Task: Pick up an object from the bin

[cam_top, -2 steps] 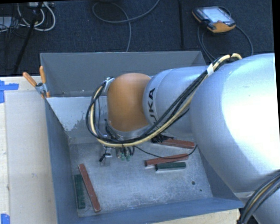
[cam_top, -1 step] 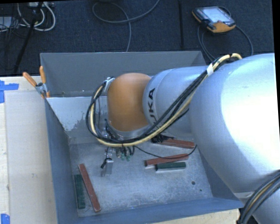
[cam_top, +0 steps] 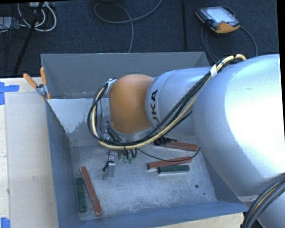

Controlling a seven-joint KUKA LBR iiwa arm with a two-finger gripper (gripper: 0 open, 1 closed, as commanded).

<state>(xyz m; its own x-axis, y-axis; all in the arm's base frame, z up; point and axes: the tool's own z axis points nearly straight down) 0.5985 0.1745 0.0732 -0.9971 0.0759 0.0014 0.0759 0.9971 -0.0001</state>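
Three brown strips [cam_top: 91,191] [cam_top: 168,162] [cam_top: 181,145] and two dark green bars [cam_top: 81,195] [cam_top: 174,169] are counted in the bin [cam_top: 125,69]; closure of the gripper [cam_top: 108,168] cannot be determined.

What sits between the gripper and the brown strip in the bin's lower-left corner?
Nothing visible. Only bare bin floor separates the gripper from the brown strip. A dark green strip lies along its left side, away from the gripper; the other strips lie to the right.

1 camera — looking down on the grey bin [cam_top: 130,68], slightly sideways — arm [cam_top: 239,129] at right.
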